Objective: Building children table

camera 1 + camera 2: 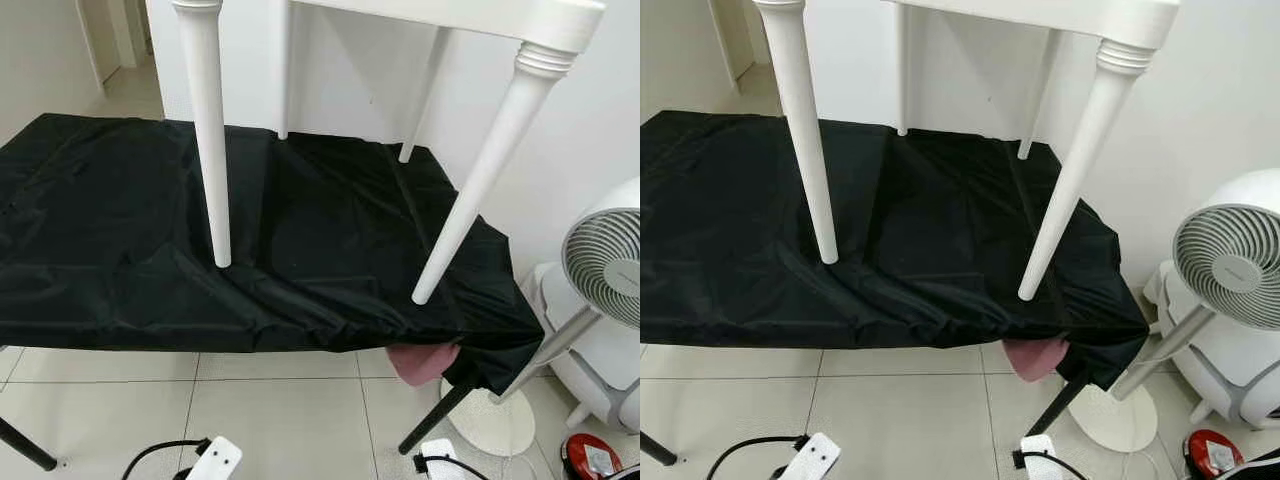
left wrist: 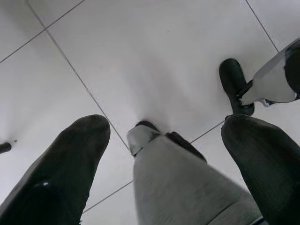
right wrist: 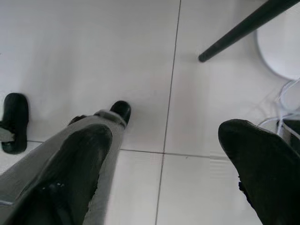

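Observation:
A white children's table stands upright on a larger table draped in black cloth. Its near left leg and near right leg rest on the cloth, the right one close to the cloth's front right corner. Two rear legs stand near the wall. Both arms hang idle. In the left wrist view the left gripper is open above floor tiles and my own grey leg. The right gripper is open too, over the tiles.
A white fan on a round base stands at the right of the draped table. A pink item hangs under the cloth's right corner beside a black table leg. A red object lies on the floor.

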